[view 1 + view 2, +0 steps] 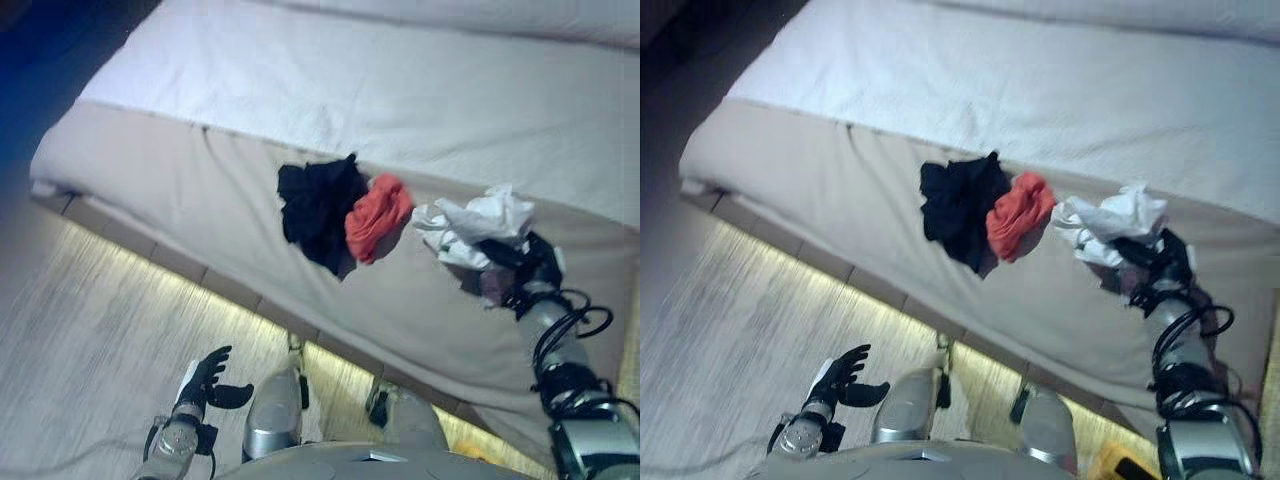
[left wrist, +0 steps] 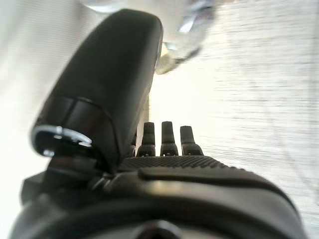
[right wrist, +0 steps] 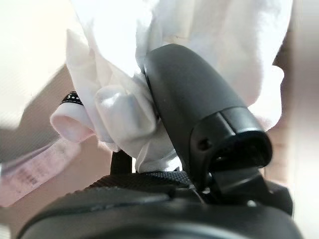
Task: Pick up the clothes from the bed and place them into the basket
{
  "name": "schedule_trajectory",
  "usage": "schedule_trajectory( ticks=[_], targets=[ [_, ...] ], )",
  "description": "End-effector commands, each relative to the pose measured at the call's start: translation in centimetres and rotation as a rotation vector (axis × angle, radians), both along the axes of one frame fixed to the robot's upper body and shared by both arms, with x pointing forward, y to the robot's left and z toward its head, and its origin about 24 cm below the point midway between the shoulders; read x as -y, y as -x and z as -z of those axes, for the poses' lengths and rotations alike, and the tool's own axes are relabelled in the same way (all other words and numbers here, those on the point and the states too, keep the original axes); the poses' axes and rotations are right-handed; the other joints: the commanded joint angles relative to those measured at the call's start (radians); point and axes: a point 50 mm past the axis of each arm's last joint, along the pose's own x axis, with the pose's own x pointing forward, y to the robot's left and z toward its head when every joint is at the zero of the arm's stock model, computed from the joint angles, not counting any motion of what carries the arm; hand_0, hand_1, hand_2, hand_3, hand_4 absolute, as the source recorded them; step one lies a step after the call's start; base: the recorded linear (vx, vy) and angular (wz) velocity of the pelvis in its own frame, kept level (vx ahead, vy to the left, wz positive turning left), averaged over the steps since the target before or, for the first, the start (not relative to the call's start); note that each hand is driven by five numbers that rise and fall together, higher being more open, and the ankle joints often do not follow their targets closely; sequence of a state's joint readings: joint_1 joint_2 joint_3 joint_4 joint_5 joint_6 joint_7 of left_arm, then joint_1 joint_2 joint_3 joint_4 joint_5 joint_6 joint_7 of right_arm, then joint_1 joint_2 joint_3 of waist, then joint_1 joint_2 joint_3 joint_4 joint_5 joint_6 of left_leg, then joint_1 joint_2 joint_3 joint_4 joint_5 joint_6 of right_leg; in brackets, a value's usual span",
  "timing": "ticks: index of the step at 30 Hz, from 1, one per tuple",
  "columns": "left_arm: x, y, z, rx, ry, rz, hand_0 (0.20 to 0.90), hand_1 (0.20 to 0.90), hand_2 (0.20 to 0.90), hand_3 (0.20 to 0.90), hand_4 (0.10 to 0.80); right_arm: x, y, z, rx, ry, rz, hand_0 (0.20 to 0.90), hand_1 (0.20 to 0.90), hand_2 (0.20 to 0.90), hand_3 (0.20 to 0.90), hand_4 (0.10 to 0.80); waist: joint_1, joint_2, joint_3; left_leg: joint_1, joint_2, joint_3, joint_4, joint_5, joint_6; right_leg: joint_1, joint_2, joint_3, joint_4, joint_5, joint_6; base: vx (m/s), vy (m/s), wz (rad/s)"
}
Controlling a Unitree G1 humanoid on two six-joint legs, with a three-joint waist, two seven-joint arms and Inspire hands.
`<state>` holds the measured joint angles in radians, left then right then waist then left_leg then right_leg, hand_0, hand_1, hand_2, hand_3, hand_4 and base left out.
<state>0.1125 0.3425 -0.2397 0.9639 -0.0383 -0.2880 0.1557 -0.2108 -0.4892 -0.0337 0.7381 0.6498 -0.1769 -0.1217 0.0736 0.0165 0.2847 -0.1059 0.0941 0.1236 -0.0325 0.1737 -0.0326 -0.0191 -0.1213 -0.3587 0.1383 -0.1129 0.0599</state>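
Observation:
A black garment [image 1: 318, 212] and a red garment [image 1: 377, 216] lie side by side on the beige blanket of the bed [image 1: 200, 190], near its edge. My right hand [image 1: 520, 268] holds a white garment. In the right wrist view its thumb [image 3: 199, 104] presses into the white cloth [image 3: 124, 74] and the cloth is bunched against the palm. My left hand [image 1: 205, 382] hangs low over the floor with straight fingers [image 2: 168, 139] and is empty.
The bed's white sheet [image 1: 400, 90] covers the far side. Pale wood floor [image 1: 90, 340] runs along the bed's lit lower edge. A small yellow thing [image 1: 1120, 465] shows at the bottom right.

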Motion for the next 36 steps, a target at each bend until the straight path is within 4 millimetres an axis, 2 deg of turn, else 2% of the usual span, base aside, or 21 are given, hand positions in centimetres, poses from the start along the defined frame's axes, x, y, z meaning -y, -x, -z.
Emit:
schedule_trajectory(
  ticks=[1,3,4,6,8,9,13,15,17,19,20,21,24,26,28,29,31,32,34,35,36],
  targets=[
    [-0.2,1.2,0.4,-0.003,-0.046,-0.043,0.9,0.9,0.9,0.9,0.8,0.3,0.3,-3.2,0.276,-0.012,0.078,0.3,0.3,0.3,0.2,0.1,-0.033,-0.036,-0.082,0.068,0.007,0.056,0.075,-0.142,-0.047,0.01,0.032,0.103,-0.082,0.104,0.0,0.065,0.147,-0.12],
    [0.4,1.7,0.7,-0.013,-0.027,-0.062,0.9,0.9,0.9,0.9,0.8,-0.5,1.0,-2.4,0.275,-0.063,0.118,0.3,0.3,0.3,0.2,0.1,-0.032,-0.054,-0.093,0.065,-0.013,-0.005,0.146,-0.182,-0.042,0.025,0.024,0.133,-0.093,0.113,-0.006,0.035,0.181,-0.46],
    [1.2,2.1,1.1,-0.021,-0.007,-0.094,0.9,0.9,0.9,0.9,0.8,-1.7,1.3,-1.2,0.256,-0.113,0.134,0.3,0.3,0.3,0.2,0.1,-0.014,-0.067,-0.098,0.042,-0.048,-0.145,0.24,-0.189,-0.032,0.04,0.021,0.189,-0.099,0.122,-0.008,0.042,0.247,-0.93],
    [1.9,2.5,1.3,-0.023,0.011,-0.134,0.9,0.9,0.9,0.9,0.8,-3.1,1.5,-0.1,0.221,-0.155,0.135,0.3,0.3,0.3,0.2,0.1,0.008,-0.072,-0.109,0.041,-0.111,-0.308,0.258,-0.201,0.007,0.044,0.021,0.275,-0.097,0.131,-0.003,0.029,0.226,-1.4],
    [2.3,2.2,1.4,-0.013,0.021,-0.142,0.9,0.9,0.9,0.9,0.8,-4.0,1.8,0.8,0.186,-0.171,0.163,0.3,0.3,0.3,0.2,0.1,0.021,-0.067,-0.115,0.071,-0.148,-0.381,0.245,-0.244,0.032,0.048,0.023,0.342,-0.091,0.13,0.005,-0.049,0.195,-1.81],
    [2.4,1.8,1.2,-0.002,0.022,-0.13,0.9,0.9,0.9,0.9,0.8,-4.3,2.0,1.3,0.162,-0.173,0.181,0.3,0.3,0.3,0.2,0.1,0.012,-0.065,-0.125,0.093,-0.162,-0.376,0.217,-0.269,0.043,0.041,0.016,0.366,-0.088,0.137,0.014,-0.121,0.24,-1.77],
    [2.1,-0.1,0.7,0.007,-0.003,-0.036,0.9,0.9,0.9,0.9,0.8,-3.9,4.4,3.4,0.095,-0.212,0.325,0.3,0.3,0.3,0.2,0.1,-0.041,-0.04,-0.14,0.159,-0.146,-0.298,0.12,-0.282,0.059,0.003,-0.02,0.389,-0.066,0.166,0.067,-0.155,0.257,-0.86],
    [1.1,-1.4,0.3,0.003,-0.018,-0.035,0.9,0.9,0.9,0.9,0.8,-3.3,6.5,4.7,0.051,-0.199,0.389,0.3,0.3,0.3,0.2,0.1,-0.079,-0.044,-0.136,0.177,-0.17,-0.277,0.091,-0.295,0.076,-0.052,-0.076,0.412,-0.077,0.265,0.114,-0.166,0.217,-0.45],
    [0.5,-1.4,0.3,-0.015,-0.036,-0.037,0.9,0.9,0.9,0.9,0.8,-2.6,7.3,5.3,0.008,-0.178,0.407,0.3,0.3,0.3,0.2,0.1,-0.082,-0.044,-0.13,0.2,-0.175,-0.235,0.068,-0.299,0.075,-0.093,-0.127,0.324,-0.074,0.322,0.132,-0.2,0.186,-0.57],
    [0.1,-0.6,0.5,-0.045,-0.056,-0.05,0.9,0.9,0.9,0.9,0.8,-2.4,7.2,5.5,-0.02,-0.186,0.419,0.3,0.3,0.3,0.2,0.1,-0.059,-0.039,-0.131,0.217,-0.168,-0.169,0.04,-0.29,0.065,-0.107,-0.143,0.193,-0.051,0.344,0.137,-0.227,0.123,-1.05],
    [0.1,-0.5,0.6,-0.051,-0.061,-0.043,0.9,0.9,0.9,0.9,0.8,-2.4,7.2,5.6,-0.027,-0.191,0.423,0.3,0.3,0.3,0.2,0.1,-0.053,-0.038,-0.132,0.22,-0.166,-0.156,0.035,-0.288,0.064,-0.111,-0.146,0.172,-0.041,0.348,0.139,-0.291,0.11,-1.23],
    [-0.4,0.0,0.6,-0.064,-0.073,-0.052,0.9,0.9,0.9,0.9,0.8,-2.5,6.9,5.8,-0.049,-0.196,0.402,0.3,0.3,0.3,0.2,0.1,-0.037,-0.028,-0.138,0.215,-0.152,-0.111,0.028,-0.271,0.063,-0.114,-0.153,0.11,0.017,0.339,0.13,-0.276,0.077,-1.21],
    [-0.9,0.1,0.7,-0.075,-0.079,-0.079,0.9,0.9,0.9,0.9,0.8,-2.8,6.1,6.3,-0.089,-0.188,0.37,0.3,0.3,0.3,0.2,0.1,0.024,0.005,-0.163,0.18,-0.12,-0.003,0.029,-0.249,0.083,-0.046,-0.151,0.012,0.168,0.225,0.082,-0.393,0.086,-1.47],
    [-1.0,-0.2,0.7,-0.07,-0.071,-0.118,0.9,0.9,0.9,0.9,0.8,-3.6,5.7,6.9,-0.128,-0.181,0.354,0.3,0.3,0.3,0.2,0.1,0.069,0.019,-0.196,0.155,-0.1,0.062,0.015,-0.25,0.096,0.038,-0.179,-0.064,0.241,0.161,0.08,-0.274,0.01,-1.24],
    [-1.0,-0.6,0.6,-0.06,-0.066,-0.119,0.9,0.9,0.9,0.9,0.8,-4.2,5.4,7.0,-0.139,-0.175,0.355,0.3,0.3,0.3,0.2,0.1,0.095,0.01,-0.2,0.137,-0.096,0.116,0.018,-0.231,0.1,0.084,-0.189,-0.107,0.225,0.153,0.076,-0.253,-0.084,-1.0],
    [-0.9,-0.8,0.5,-0.051,-0.066,-0.112,0.9,0.9,0.9,0.9,0.8,-4.5,5.2,7.1,-0.146,-0.178,0.359,0.3,0.3,0.3,0.2,0.1,0.107,0.002,-0.205,0.125,-0.095,0.135,0.018,-0.224,0.101,0.115,-0.177,-0.121,0.2,0.14,0.081,-0.264,-0.228,-1.27],
    [-0.5,-1.3,0.4,-0.031,-0.062,-0.131,0.9,0.9,0.9,0.9,0.8,-5.7,4.7,7.5,-0.164,-0.18,0.323,0.3,0.3,0.3,0.2,0.1,0.132,-0.033,-0.207,0.09,-0.082,0.163,0.036,-0.217,0.065,0.189,-0.099,-0.131,0.015,0.062,0.085,-0.185,-0.323,-0.87],
    [-0.3,-1.5,0.4,-0.025,-0.061,-0.133,0.9,0.9,0.9,0.9,0.8,-6.0,4.5,7.5,-0.173,-0.178,0.319,0.3,0.3,0.3,0.2,0.1,0.135,-0.045,-0.204,0.074,-0.067,0.172,0.053,-0.207,0.044,0.205,-0.06,-0.117,-0.078,0.055,0.073,-0.229,-0.303,-0.82],
    [0.3,-1.9,0.3,0.008,-0.039,-0.143,0.9,0.9,0.9,0.9,0.8,-6.1,4.4,7.7,-0.192,-0.199,0.332,0.3,0.3,0.3,0.2,0.1,0.132,-0.064,-0.197,0.032,-0.038,0.186,0.104,-0.182,0.03,0.192,-0.031,-0.103,-0.149,0.083,0.047,-0.202,-0.204,-1.19],
    [0.5,-2.1,0.2,0.018,-0.028,-0.145,0.9,0.9,0.9,0.9,0.8,-6.1,4.4,7.7,-0.195,-0.196,0.336,0.3,0.3,0.3,0.2,0.1,0.131,-0.07,-0.194,0.017,-0.031,0.176,0.125,-0.183,0.024,0.19,-0.026,-0.093,-0.156,0.085,0.041,-0.114,-0.12,-0.93],
    [0.7,-1.9,0.4,0.021,-0.013,-0.14,0.9,0.9,0.9,0.9,0.8,-5.9,4.5,7.8,-0.215,-0.177,0.322,0.3,0.3,0.3,0.2,0.1,0.143,-0.084,-0.183,-0.008,-0.04,0.055,0.187,-0.208,0.017,0.161,-0.028,-0.043,-0.153,0.097,0.026,-0.081,-0.08,-0.52]
  ],
)
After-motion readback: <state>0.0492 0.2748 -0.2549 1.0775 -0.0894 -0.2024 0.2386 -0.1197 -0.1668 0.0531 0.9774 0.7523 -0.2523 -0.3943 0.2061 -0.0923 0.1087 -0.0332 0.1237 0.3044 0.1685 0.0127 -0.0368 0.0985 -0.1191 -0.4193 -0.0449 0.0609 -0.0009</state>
